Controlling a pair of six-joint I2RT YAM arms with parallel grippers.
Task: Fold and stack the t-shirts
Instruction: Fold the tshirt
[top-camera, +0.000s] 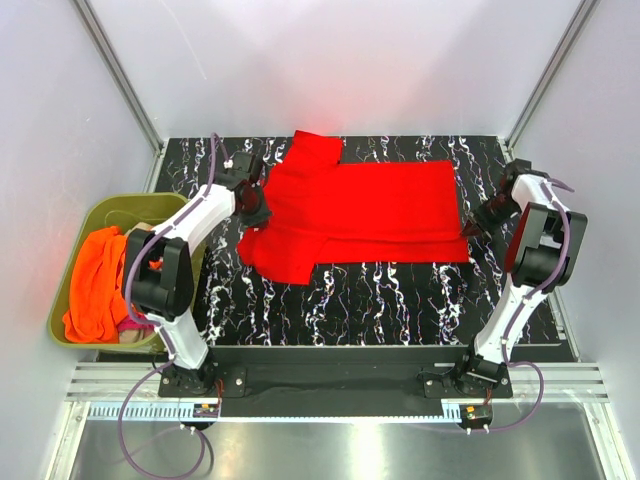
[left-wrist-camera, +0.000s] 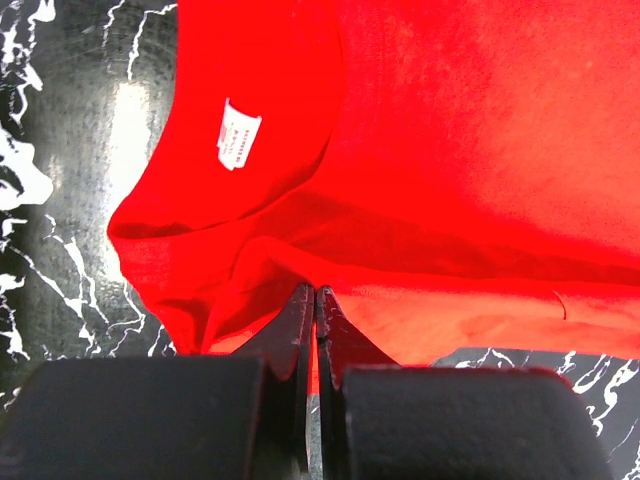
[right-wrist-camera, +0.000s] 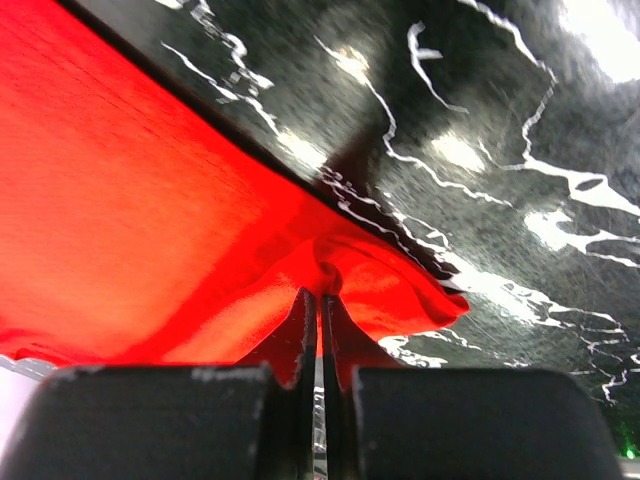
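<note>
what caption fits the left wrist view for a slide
Left gripper shut on the red t-shirt near its collar, white neck label showing.

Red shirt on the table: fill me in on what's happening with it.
Both arms have it. The left pincer is shut on the red t-shirt near the collar, the right pincer on a hem corner. It lies spread mostly flat on the table. An orange shirt sits in the green tub.
</note>
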